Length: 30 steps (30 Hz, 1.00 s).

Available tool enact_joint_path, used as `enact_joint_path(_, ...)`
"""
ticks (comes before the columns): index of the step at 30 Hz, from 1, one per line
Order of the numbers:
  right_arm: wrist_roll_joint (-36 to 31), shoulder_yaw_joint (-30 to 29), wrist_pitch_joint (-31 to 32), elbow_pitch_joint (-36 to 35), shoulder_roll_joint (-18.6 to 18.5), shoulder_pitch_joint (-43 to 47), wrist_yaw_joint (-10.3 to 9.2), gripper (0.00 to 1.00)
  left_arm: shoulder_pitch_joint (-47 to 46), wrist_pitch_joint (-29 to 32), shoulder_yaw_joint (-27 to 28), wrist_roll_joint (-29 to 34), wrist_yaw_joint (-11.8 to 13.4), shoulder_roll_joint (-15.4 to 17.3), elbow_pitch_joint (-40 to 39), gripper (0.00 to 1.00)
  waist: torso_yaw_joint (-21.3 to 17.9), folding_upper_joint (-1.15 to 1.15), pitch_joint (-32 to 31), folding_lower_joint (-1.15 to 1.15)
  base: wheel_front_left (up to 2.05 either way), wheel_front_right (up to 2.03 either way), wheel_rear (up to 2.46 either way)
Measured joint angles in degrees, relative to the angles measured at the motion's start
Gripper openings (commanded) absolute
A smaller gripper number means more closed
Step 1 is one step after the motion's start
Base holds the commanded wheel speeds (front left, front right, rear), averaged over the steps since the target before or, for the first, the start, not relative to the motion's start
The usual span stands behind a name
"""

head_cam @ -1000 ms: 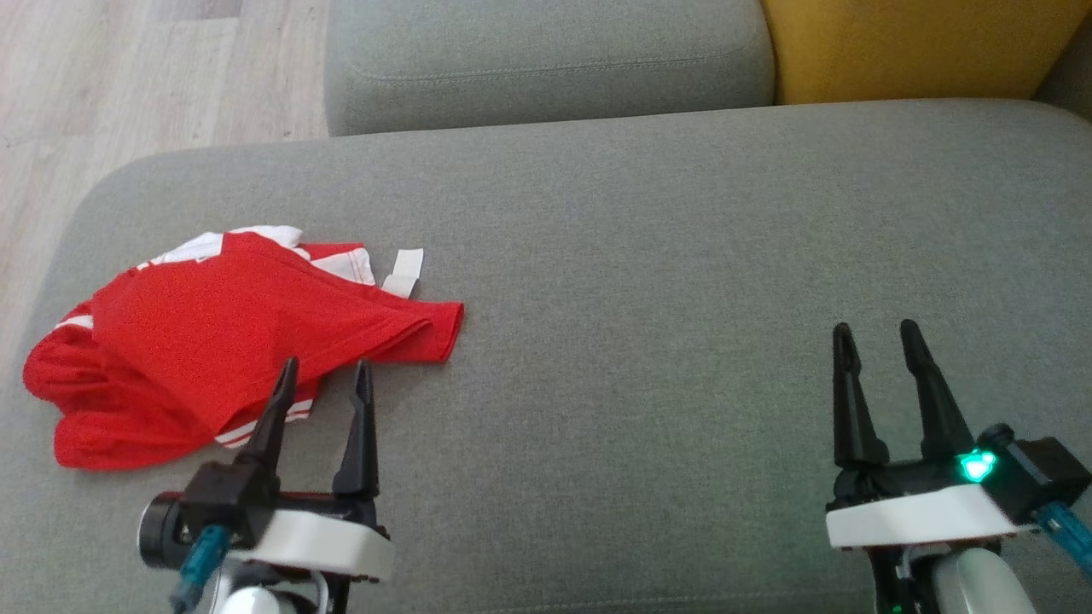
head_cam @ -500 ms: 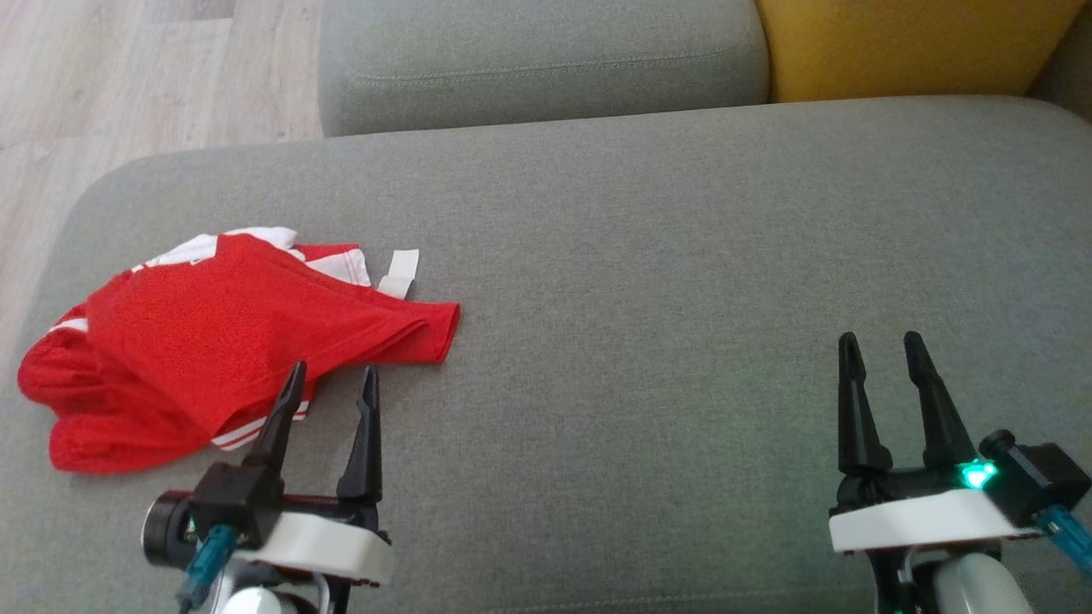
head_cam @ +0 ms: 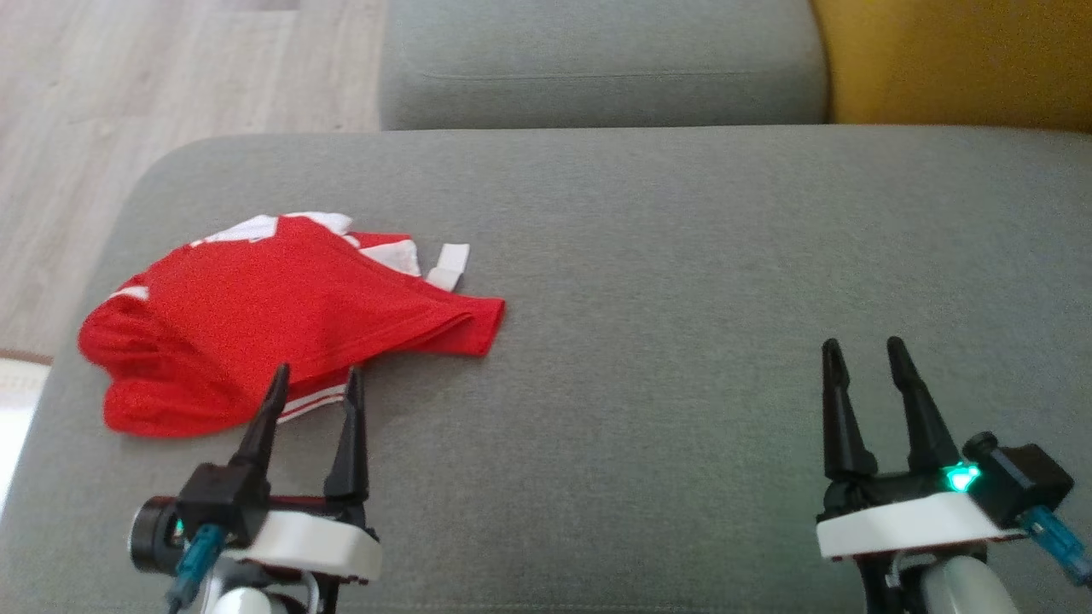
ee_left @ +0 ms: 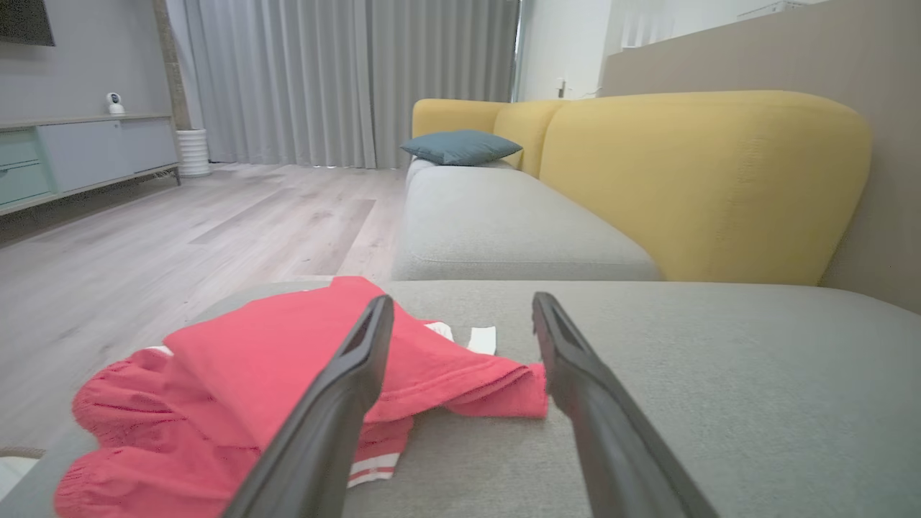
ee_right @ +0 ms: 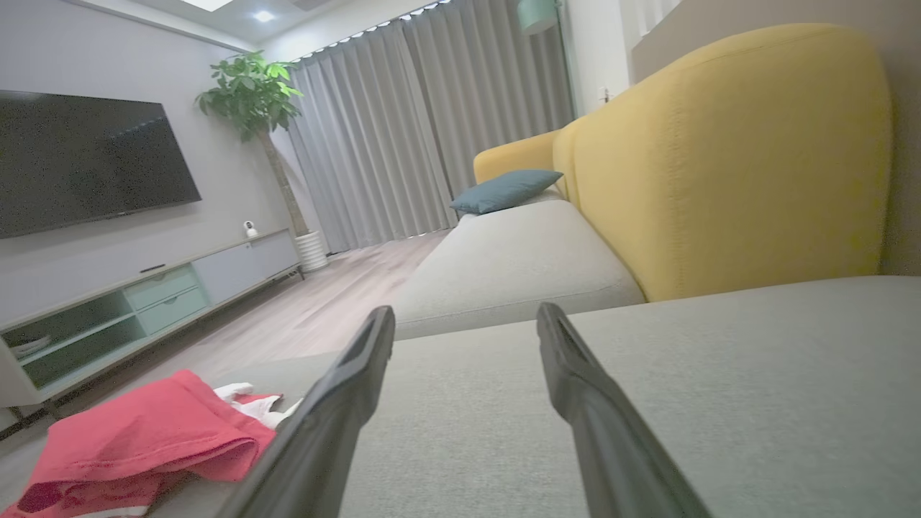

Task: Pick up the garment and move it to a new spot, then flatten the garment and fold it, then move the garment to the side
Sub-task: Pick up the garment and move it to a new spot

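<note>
**Bunched garment, edge risk**

The red garment [head_cam: 281, 324] lies bunched on the grey sofa seat [head_cam: 648, 256], near its left edge. The left end effector [head_cam: 317, 371] hovers at the garment's near hem, fingers spread and empty. The right end effector [head_cam: 862, 343], likewise spread and empty, is well apart. A shallow pinch could catch only one layer and drag the heap off the edge.
</note>
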Motion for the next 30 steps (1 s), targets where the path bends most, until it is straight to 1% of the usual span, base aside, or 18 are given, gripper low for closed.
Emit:
enact_joint_path(6,0.37,2.26,0.00,0.22,-0.01,0.15,0.00,1.00,0.02,-0.01,1.46,0.01,0.42,-0.03,0.18,1.00,3.73,0.00,-0.68,0.00,0.00,0.00,0.00)
enact_joint_path(14,1.13,4.22,0.00,0.92,-0.01,2.43,0.00,1.00,0.22,-0.01,4.43,0.91,0.86,-0.04,0.42,1.00,9.74,0.00,-1.83,0.00,0.00,0.00,0.00)
enact_joint_path(24,2.53,6.35,0.00,1.45,0.00,2.48,0.00,1.00,2.22,-0.01,6.20,1.57,0.42,-0.05,0.36,1.00,17.87,0.00,-3.29,0.00,0.00,0.00,0.00)
enact_joint_path(30,2.88,7.55,0.00,1.63,0.00,3.53,0.00,1.00,2.38,-0.01,7.11,1.58,0.34,-0.05,0.31,1.00,21.27,0.00,-3.75,0.00,0.00,0.00,0.00)
